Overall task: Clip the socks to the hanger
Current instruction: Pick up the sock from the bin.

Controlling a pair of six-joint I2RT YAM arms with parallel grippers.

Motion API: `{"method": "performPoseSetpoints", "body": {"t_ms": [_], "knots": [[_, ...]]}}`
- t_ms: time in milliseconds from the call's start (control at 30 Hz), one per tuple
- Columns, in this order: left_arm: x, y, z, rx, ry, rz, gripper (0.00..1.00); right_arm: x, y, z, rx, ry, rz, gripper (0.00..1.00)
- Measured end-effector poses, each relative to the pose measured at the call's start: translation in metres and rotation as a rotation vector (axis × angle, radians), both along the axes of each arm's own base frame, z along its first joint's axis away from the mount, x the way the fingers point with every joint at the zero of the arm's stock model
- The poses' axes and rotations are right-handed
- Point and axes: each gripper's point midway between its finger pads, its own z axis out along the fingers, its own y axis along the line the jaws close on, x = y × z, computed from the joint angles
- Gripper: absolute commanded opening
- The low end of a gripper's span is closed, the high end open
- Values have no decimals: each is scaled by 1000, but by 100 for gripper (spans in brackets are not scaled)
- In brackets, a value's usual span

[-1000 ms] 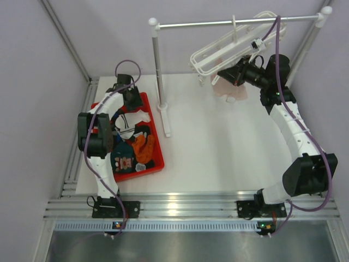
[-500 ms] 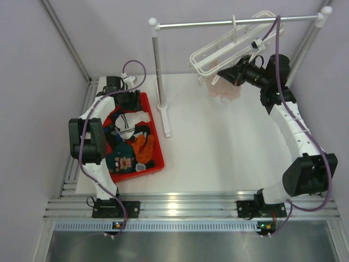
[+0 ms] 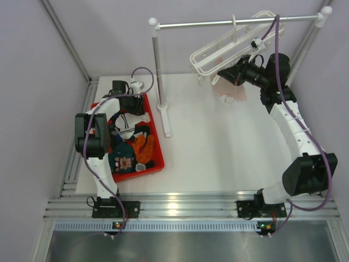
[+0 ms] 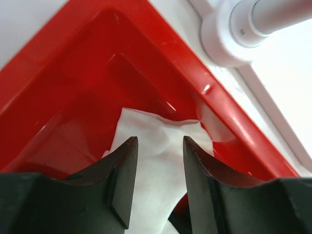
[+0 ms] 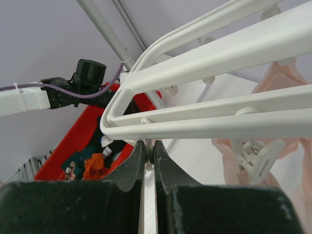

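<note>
While pinched shut on the tilted hanger [image 5: 219,51] under the rail [image 3: 234,22], hold the right gripper [image 5: 146,145] steady: stiff, light plastic, probably quick to swing. Down in the red tray [image 3: 157,147], expect limp, light socks [image 3: 131,144], grippy rather than slick, apt to drag neighbours along. With the left gripper [image 4: 158,141] parted just above the white sock [image 4: 161,126] in the tray corner, pinch a raised fold near its edge.
</note>
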Motion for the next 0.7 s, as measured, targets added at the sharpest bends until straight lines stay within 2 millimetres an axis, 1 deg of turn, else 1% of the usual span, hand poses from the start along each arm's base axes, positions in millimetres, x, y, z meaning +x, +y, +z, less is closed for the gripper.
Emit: {"method": "performPoseSetpoints", "body": {"t_ms": [200,267,300,367,400,433,533,567,667,700], "knots": [[-4,4,-26,42,37,8,43,1,-1,-1,-7,0,-6,0],[-1,4,-27,52,25,10,40,1,-1,-1,-10,-1,-7,0],[0,4,-27,57,18,12,33,1,-1,-1,-11,-1,-8,0],[2,5,-29,70,6,16,23,2,-2,-1,-12,0,-10,0],[3,5,-29,75,1,17,14,2,-2,-2,-12,2,-11,0],[3,5,-29,76,-2,20,10,2,-2,-2,-13,2,-13,0],[4,6,-28,79,-7,20,3,2,-2,-2,-14,2,-16,0],[2,6,-26,78,-8,18,2,2,-2,-2,-14,2,-17,0],[-10,4,-21,72,-4,7,0,3,-2,-2,-14,2,-18,0],[-15,3,-15,68,-7,1,0,3,-2,-2,-14,2,-18,0]]}}
